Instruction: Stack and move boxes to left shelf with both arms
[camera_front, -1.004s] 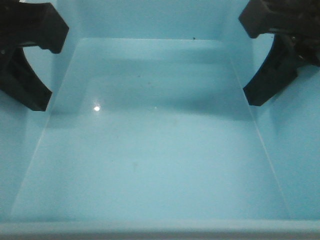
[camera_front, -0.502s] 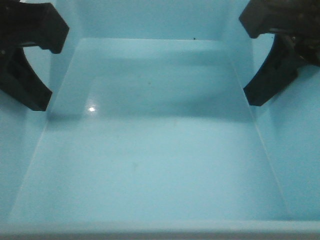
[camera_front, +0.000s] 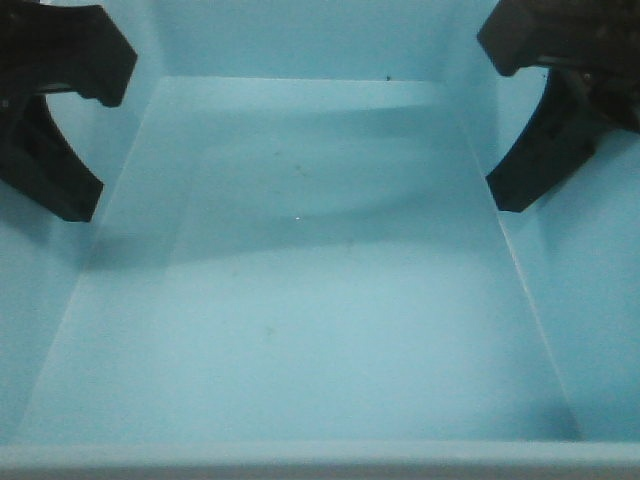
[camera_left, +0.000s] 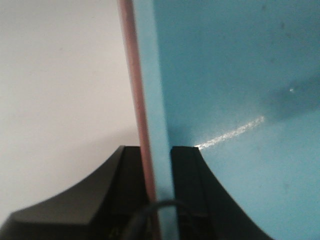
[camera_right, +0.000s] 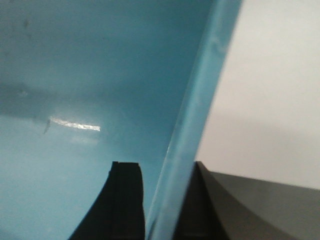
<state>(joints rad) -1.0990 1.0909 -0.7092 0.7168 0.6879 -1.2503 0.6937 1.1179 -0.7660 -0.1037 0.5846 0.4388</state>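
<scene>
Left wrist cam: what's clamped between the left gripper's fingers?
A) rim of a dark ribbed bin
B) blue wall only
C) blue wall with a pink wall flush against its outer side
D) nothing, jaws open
C: in the left wrist view the left gripper has a finger on each side of the blue bin wall, with a thin strip of the pink bin pressed against its outer face.
</scene>
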